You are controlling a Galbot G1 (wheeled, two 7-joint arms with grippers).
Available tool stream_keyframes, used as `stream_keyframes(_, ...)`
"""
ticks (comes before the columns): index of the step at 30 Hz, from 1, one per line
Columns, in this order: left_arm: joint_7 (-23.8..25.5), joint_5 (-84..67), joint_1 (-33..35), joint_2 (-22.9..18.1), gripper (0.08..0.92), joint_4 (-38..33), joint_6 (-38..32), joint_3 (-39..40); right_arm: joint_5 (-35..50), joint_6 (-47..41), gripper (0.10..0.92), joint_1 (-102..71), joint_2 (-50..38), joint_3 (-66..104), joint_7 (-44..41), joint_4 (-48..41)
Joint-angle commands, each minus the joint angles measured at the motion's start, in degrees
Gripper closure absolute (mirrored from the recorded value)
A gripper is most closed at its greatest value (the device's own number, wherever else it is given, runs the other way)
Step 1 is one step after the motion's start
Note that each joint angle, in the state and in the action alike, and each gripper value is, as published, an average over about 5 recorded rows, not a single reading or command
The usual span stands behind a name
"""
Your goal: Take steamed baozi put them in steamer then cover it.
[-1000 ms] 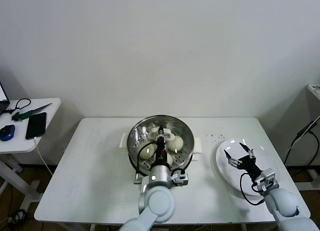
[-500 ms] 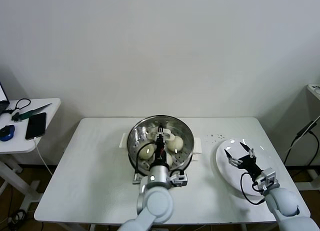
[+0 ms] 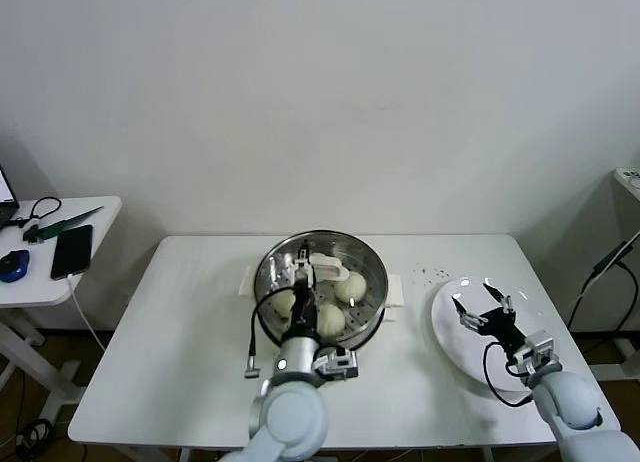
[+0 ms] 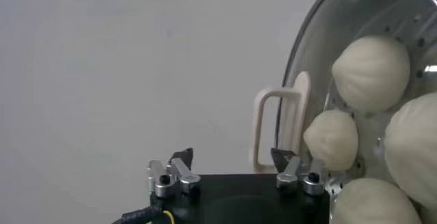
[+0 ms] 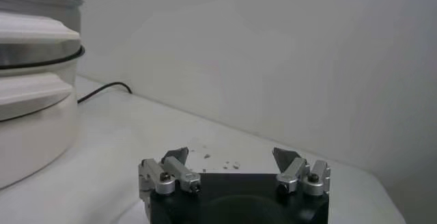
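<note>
The steamer (image 3: 375, 272) stands in the middle of the white table, covered by its glass lid. Several cream-white baozi (image 3: 350, 285) lie on its perforated floor. My left gripper (image 3: 297, 267) hovers over the steamer's left half, open and empty. In the left wrist view the left gripper (image 4: 232, 155) sits beside the steamer's wall (image 4: 369, 7), the lid's white top handle (image 4: 273, 130) and the baozi (image 4: 372, 72). My right gripper (image 3: 480, 308) is open and empty above the flat white plate (image 3: 450, 332). In the right wrist view the right gripper (image 5: 230, 156) points away from the steamer (image 5: 34, 61). The glass lid is in view.
A small side table (image 3: 60, 272) at the far left holds a phone (image 3: 72, 250), a mouse and cables. Dark crumbs (image 3: 432, 274) lie between steamer and plate. A black cable (image 3: 252, 337) hangs by my left arm near the table's front.
My left gripper has moved left across the steamer and its fingers have spread. A baozi at the steamer's front now shows. The right arm has barely moved.
</note>
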Motion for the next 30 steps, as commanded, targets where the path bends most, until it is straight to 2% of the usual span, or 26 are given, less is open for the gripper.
stream_keyframes(1,-8.4,-16.8,6.6,4.0,0.222,-8.8,-8.7,-4.7,0.7,-3.8,0.203,-0.2,-0.2,1.1,0.6,1.4)
stream_keyframes(4,-11.8,-23.2,9.5,5.3,0.184,-10.5,-13.7,-8.5,1.7,-3.8,0.203,-0.7,-0.6,1.7,1.1,1.9)
stream_keyframes(9,-16.9,-35.0,13.4,7.9,0.177,-12.9,-22.1,-16.2,2.5,-3.1,0.203,-1.7,-0.9,2.7,1.4,3.2)
stream_keyframes(13,-19.1,-44.5,15.9,8.8,0.177,-13.8,-28.6,-23.4,2.5,-2.3,0.203,-3.1,-0.9,3.4,1.4,4.9)
stream_keyframes(19,-19.4,-61.7,21.5,6.8,0.177,-13.0,-35.4,-34.7,2.3,-1.2,0.203,-5.1,-0.6,4.6,1.3,7.0)
stream_keyframes(24,-17.6,-77.0,26.4,3.4,0.177,-10.4,-39.0,-42.7,1.6,-0.1,0.203,-6.5,0.0,5.0,1.3,8.9)
stream_keyframes(30,-15.6,-84.3,30.1,-0.2,0.177,-8.0,-40.9,-48.0,0.7,1.1,0.203,-8.1,1.7,5.7,1.1,10.6)
